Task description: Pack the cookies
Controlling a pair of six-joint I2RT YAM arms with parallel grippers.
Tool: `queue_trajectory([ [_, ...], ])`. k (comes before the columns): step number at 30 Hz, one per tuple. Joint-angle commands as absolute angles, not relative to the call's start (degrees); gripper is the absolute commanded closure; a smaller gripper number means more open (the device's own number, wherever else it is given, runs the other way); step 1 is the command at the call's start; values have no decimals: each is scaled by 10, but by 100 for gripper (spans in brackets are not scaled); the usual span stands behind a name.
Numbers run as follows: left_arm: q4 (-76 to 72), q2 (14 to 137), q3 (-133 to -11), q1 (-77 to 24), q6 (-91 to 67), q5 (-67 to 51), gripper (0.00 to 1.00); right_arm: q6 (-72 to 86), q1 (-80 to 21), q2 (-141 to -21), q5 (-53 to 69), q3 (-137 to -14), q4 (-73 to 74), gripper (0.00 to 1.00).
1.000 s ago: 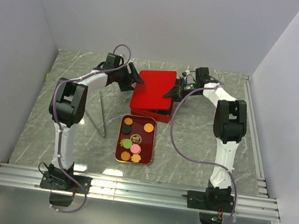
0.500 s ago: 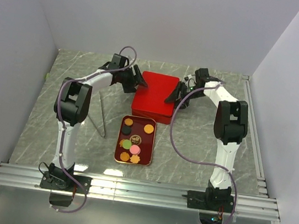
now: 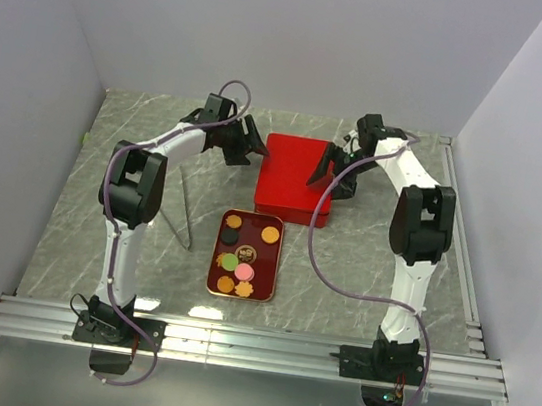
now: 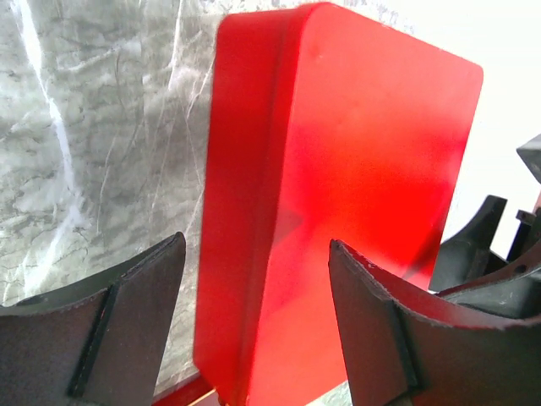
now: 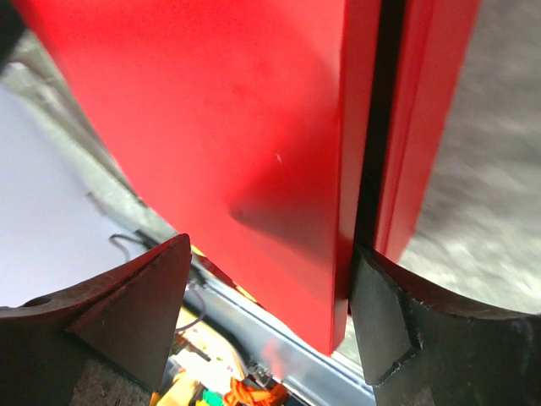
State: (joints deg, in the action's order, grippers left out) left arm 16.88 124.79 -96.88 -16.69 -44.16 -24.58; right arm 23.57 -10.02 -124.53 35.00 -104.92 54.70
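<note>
The grey marbled bench point(image 3: 363, 266) carries everything. A red box point(image 3: 295, 176) sits flat toward its far middle, its lid on top. In the right wrist view a dark slit shows between the lid and the part under it along 1 side.

Just in front of the box, right up against it, lies a dark red tray point(image 3: 265, 263), long side running toward the arm bases. The cookies point(image 3: 246, 253) are all in this tray, about 8 of them, spread in loose rows: orange ones at the far and near ends, with a dark one, a patterned brown one, a green one and a pink one between.

The 2 arms reach in from either side of the box. The left gripper point(image 3: 255, 148) is at the box's left edge, released, its jaws spread wide. In its wrist view the left gripper point(image 4: 256, 245) frames the red box point(image 4: 363, 194) beyond the fingers. The right gripper point(image 3: 322, 167) is at the box's right edge, likewise released. In its wrist view the right gripper point(image 5: 270, 245) has the side of the red box point(image 5: 237, 127) between its fingers. Whether either gripper's pads touch the box cannot be told.

A thin bent metal piece point(image 3: 186, 209) lies on the bench left of the tray
</note>
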Motion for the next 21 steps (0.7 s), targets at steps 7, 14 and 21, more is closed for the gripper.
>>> queue_trajectory([
  [7,173,1261,-1005,-170,-430,-242,26,214,-93,-1174,209,-1072,648,19],
  [14,177,1266,-1012,-177,-428,-242,26,221,-90,-1135,171,-1082,658,19],
  [21,176,1266,-1017,-178,-432,-243,26,292,-31,-1079,260,-995,535,23],
])
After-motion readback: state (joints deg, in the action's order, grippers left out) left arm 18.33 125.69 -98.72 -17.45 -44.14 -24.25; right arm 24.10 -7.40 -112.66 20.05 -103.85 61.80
